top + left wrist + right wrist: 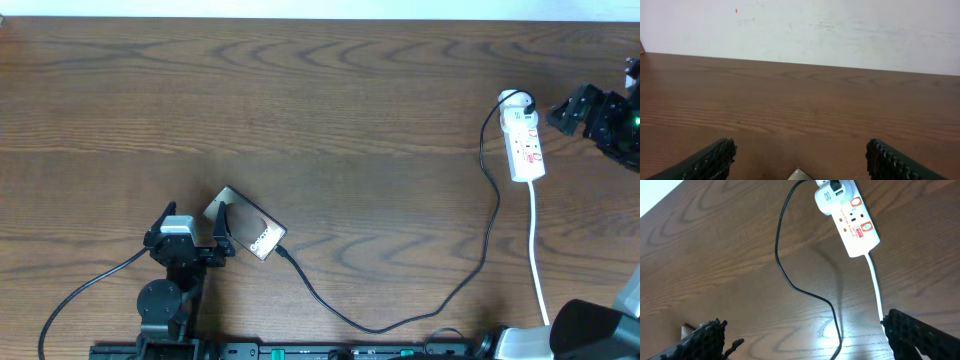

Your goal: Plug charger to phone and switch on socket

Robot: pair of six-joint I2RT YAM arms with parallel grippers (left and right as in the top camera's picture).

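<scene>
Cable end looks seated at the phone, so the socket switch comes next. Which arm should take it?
Right. The right gripper hovers open just beside the socket. The left gripper is open at the phone, far across the table.

The left arm (178, 262) is black, with a silver-grey block (176, 226) at its wrist, a round black joint (160, 300) near the base and a thin black cable (85, 288) running off to the left. The right arm (598, 112) is black too, with a small green light (632, 122). Both sets of jaws are black and ribbed.
</scene>
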